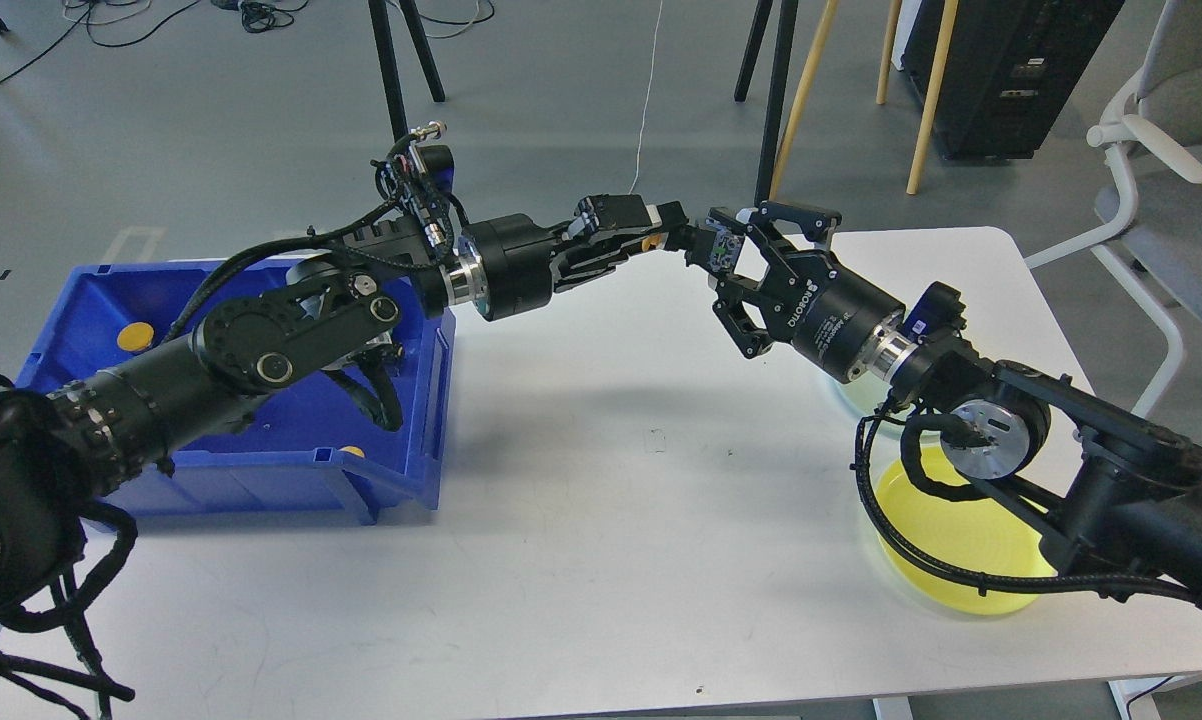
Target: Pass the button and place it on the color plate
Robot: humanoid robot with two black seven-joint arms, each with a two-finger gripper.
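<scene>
The handover is happening in mid-air above the white worktop (601, 500), and that is where it could fail. The left pincer (673, 240) has its fingers drawn close together, and a small orange-yellow spot, which I take to be the button (649, 241), shows just behind its tips, so it appears to be gripping it. The right pincer (723, 262) stands with its fingers nearly shut, its upper finger almost touching the left tips. Whether the button already sits between the right fingers is hidden by the dark parts.

If the left pincer lets go before the right one holds it, the button would likely drop to the worktop below both pincers and could roll. It is small but chunky, so a slightly offset grip could pinch only its edge and flick it out. The two sets of fingers are also so near that they could knock each other while moving.

The yellow plate (971, 545) lies well to the right of and below the right pincer, under that arm's forearm, with a paler plate (854, 397) beside it, nearer the wrist. The blue bin (261, 470), well to the left of the left pincer, holds another orange button (135, 336)
</scene>
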